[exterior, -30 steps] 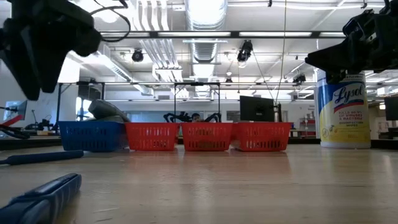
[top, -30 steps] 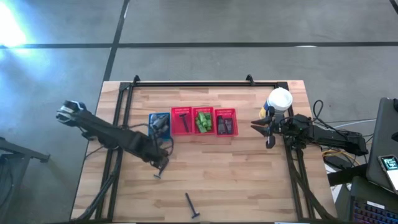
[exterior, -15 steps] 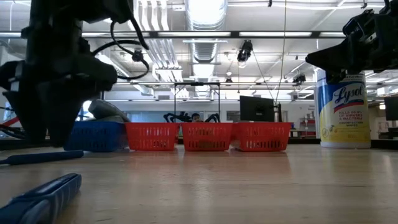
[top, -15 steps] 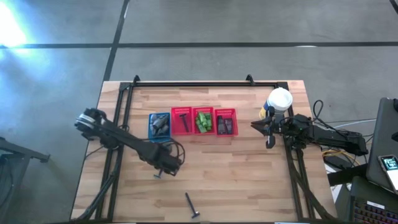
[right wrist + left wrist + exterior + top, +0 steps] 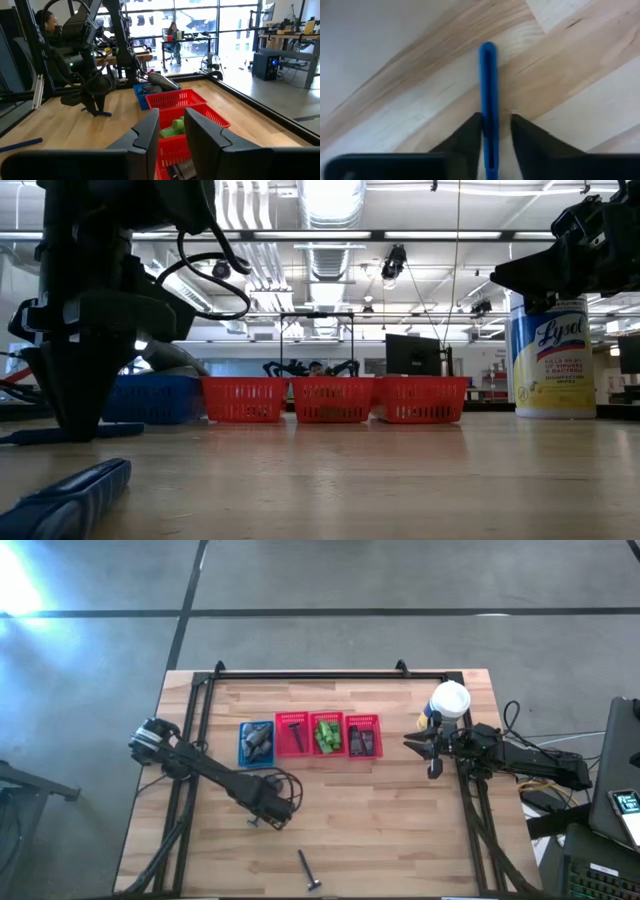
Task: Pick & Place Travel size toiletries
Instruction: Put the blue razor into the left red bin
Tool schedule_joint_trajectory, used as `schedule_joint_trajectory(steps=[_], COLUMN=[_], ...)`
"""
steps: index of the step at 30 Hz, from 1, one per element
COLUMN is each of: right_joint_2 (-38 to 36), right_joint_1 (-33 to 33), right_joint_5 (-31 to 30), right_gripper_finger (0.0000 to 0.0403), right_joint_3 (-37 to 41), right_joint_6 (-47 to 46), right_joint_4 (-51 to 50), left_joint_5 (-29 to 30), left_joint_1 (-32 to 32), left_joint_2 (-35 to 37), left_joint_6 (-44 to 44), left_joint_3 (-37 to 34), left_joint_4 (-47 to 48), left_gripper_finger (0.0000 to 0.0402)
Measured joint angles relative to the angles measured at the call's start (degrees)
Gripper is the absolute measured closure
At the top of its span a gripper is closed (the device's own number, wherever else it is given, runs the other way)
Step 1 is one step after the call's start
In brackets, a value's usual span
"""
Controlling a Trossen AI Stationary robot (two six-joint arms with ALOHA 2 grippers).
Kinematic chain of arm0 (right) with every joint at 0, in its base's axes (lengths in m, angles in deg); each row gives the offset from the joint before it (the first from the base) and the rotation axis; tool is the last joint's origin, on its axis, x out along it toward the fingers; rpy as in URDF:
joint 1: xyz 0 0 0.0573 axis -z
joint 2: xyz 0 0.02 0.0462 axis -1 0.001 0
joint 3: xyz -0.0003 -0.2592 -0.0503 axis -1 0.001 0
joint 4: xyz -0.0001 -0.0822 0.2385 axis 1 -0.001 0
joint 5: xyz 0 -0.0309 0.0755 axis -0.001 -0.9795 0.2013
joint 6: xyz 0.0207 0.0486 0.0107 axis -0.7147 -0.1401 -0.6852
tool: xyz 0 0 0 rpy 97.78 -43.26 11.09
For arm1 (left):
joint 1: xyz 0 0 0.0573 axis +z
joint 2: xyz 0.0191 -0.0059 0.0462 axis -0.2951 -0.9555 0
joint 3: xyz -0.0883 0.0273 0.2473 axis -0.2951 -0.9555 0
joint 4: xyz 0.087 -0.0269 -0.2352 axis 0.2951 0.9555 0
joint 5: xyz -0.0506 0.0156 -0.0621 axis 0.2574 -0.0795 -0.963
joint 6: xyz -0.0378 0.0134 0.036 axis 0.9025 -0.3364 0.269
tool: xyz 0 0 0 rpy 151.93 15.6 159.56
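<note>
A thin blue-black razor-like stick [image 5: 488, 85] lies flat on the wooden table [image 5: 380, 810], left of centre. My left gripper [image 5: 264, 816] stands over it, pointing down and open, one finger on each side of it [image 5: 496, 116]. In the low view its tips [image 5: 78, 425] are down at the table by the stick [image 5: 40, 434]. A second stick [image 5: 310, 871] lies near the front edge. My right gripper [image 5: 415, 745] is open and empty, held above the table beside the white tub. My left gripper's fingers come from above and lie along the stick's handle. One finger [image 5: 470, 132] stands right against the handle's side [image 5: 485, 125], and the other [image 5: 522, 132] is a small gap away. I cannot tell whether the near finger touches it.
A row of baskets stands at mid-table: a blue one [image 5: 257, 743] with grey bottles, then red ones with a razor [image 5: 293, 733], green bottles [image 5: 327, 733] and dark packets [image 5: 363, 735]. A big white tub [image 5: 450, 700] stands at the right. A black frame rail [image 5: 320, 675] runs along the far edge.
My left gripper has moved from beside the blue basket toward the near edge and come down until its tips reach the table on either side of the stick. The stick has stayed in place.
</note>
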Motion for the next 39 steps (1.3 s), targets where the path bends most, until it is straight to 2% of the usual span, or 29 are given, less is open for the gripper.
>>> schedule_joint_trajectory(steps=[4,6,11,15,19,22,25,30,33,36,39], right_joint_2=[0.00,0.00,0.00,0.00,0.02,0.00,0.00,0.00,0.00,0.00,0.00], right_joint_1=[-0.01,-0.01,-0.02,0.00,-0.01,-0.01,-0.02,0.00,-0.02,-0.02,-0.02], right_joint_5=[0.00,0.00,0.00,0.00,-0.02,-0.02,-0.01,-0.02,-0.02,-0.02,-0.02], right_gripper_finger=[0.0301,0.0295,0.0282,0.0270,0.0261,0.0253,0.0246,0.0234,0.0227,0.0220,0.0216], right_joint_3=[0.00,0.00,0.00,0.00,0.00,0.00,0.00,0.00,0.00,0.00,0.00], right_joint_6=[0.01,0.01,0.01,0.03,0.01,0.02,0.02,0.01,0.01,0.01,0.01], right_joint_4=[0.00,0.00,-0.01,0.00,-0.02,-0.02,0.00,-0.02,-0.01,0.00,0.00], left_joint_5=[1.54,2.63,4.29,10.25,20.51,23.18,21.89,13.38,9.24,6.21,6.56], left_joint_1=[0.06,0.16,0.41,2.16,8.55,16.86,26.12,39.00,41.96,42.18,41.12], left_joint_2=[0.81,1.07,3.18,9.87,16.88,21.84,22.83,19.36,15.39,12.12,9.50], left_joint_6=[-1.45,-1.57,-2.22,-2.53,-2.23,-5.55,-9.76,-14.77,-14.95,-14.95,-12.72], left_joint_3=[-0.20,-0.20,0.78,4.05,5.50,5.29,4.58,4.54,4.52,4.52,4.49], left_joint_4=[0.03,0.08,0.40,-0.47,-1.43,-4.67,-6.19,-10.09,-12.51,-12.53,-11.29], left_gripper_finger=[0.0360,0.0380,0.0381,0.0381,0.0381,0.0381,0.0380,0.0374,0.0373,0.0371,0.0359])
